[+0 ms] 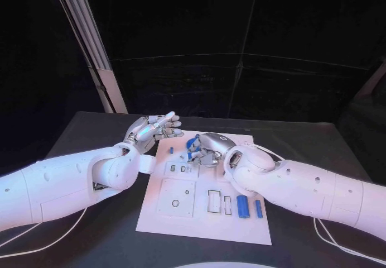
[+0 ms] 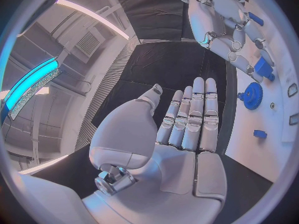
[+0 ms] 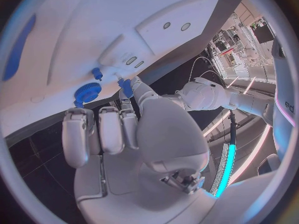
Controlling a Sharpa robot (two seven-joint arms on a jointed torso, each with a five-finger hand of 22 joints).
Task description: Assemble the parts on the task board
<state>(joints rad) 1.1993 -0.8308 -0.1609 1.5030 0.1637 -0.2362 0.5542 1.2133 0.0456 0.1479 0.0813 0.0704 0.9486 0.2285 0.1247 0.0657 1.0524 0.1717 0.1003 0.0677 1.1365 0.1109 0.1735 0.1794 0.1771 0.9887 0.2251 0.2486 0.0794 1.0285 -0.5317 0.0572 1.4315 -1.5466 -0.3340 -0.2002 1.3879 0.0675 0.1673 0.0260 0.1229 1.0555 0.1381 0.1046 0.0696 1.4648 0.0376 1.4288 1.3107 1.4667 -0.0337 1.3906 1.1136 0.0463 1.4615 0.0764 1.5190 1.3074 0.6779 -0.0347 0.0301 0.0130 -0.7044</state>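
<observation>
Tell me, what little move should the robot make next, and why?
Probably lower the right hand a touch to seat the small blue part it pinches on the task board. That part sits at its fingertips just above the board, beside the blue gear. The left hand is open and flat, off the board's edge.

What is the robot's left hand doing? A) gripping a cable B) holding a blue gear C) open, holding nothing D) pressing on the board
C: the left hand has straight fingers and a bare palm, beside the board, not on it.
</observation>
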